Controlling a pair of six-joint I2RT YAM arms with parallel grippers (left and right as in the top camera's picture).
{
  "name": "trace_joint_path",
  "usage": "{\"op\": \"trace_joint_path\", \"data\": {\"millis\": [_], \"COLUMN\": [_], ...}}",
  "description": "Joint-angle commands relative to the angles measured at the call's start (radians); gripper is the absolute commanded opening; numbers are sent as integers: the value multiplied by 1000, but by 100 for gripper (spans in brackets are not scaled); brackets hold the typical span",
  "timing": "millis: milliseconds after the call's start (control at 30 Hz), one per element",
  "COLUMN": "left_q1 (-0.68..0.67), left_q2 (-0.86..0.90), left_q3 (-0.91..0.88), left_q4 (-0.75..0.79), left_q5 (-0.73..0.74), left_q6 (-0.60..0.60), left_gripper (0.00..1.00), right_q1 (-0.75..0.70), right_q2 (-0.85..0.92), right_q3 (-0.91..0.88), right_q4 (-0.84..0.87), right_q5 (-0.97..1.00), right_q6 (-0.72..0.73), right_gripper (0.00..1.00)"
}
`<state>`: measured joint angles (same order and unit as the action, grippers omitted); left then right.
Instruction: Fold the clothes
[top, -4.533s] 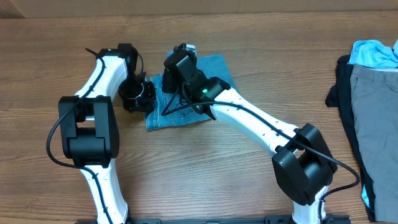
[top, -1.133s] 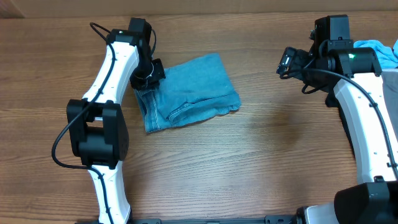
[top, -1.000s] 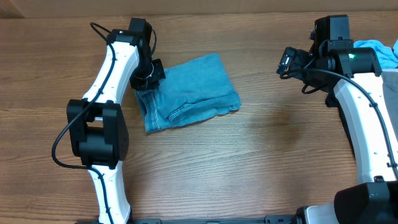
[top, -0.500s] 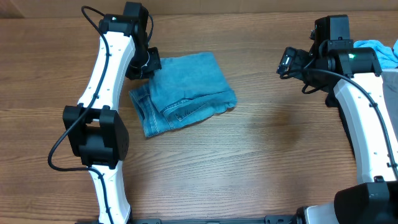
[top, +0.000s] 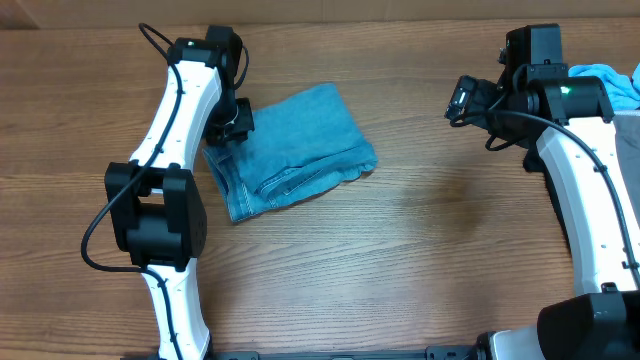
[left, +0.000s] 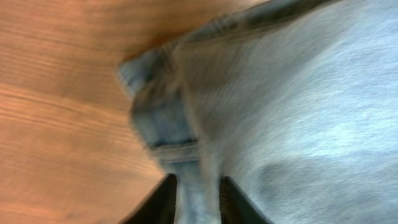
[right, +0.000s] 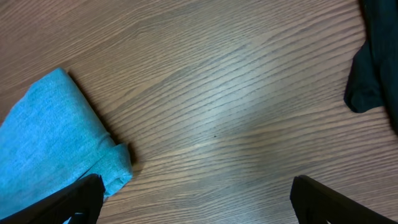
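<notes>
Left gripper (left: 198, 202): narrow jaws straddle a seam of the folded jeans (top: 290, 150), left of centre in the overhead view; whether it is pinched or released cannot be told. The arm is stretched forward with the wrist pointing down. Right gripper (top: 462, 100) gapes empty at upper right. Judged step: finishing this fold. Next, the left jaws close, then more work over the jeans.

Overhead looks down, wrists close, jeans (top: 290, 150) shared
</notes>
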<state>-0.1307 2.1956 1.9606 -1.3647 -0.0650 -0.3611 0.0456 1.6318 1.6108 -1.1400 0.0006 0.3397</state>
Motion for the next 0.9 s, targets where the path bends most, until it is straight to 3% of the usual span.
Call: {"op": "trace_joint_path", "data": {"millis": [0,67,133,300,433,667,867], "left_q1": [6,-2,-13,-42,-45,-41,-37], "left_q2": [-1,-2,-2,9,17,19,19], "left_q3": [138,298,366,362,303,114,-95], "left_q4": [-103,-181,-201,-190,-158,-97,-2], "left_q5": [-58,-29,82,461,510,791,771], "left_q6": [-6,-21,-5,149,155,276,324], "left_gripper": [16,14,4,4,4,4,4], "right_q1": [-2,-2,-2,-2,-2,-2,-2], "right_q2": [-2,-2,-2,-2,-2,-2,-2], "right_q3": [-7,-7,-7,-7,-7,-7,-7], "right_q4": [5,5,5,5,5,5,5], "right_q5": [6,6,6,6,6,6,6], "right_q6": [-4,-4,-4,-4,-4,-4,-4], "right_gripper": [100,100,100,100,100,100,100]}}
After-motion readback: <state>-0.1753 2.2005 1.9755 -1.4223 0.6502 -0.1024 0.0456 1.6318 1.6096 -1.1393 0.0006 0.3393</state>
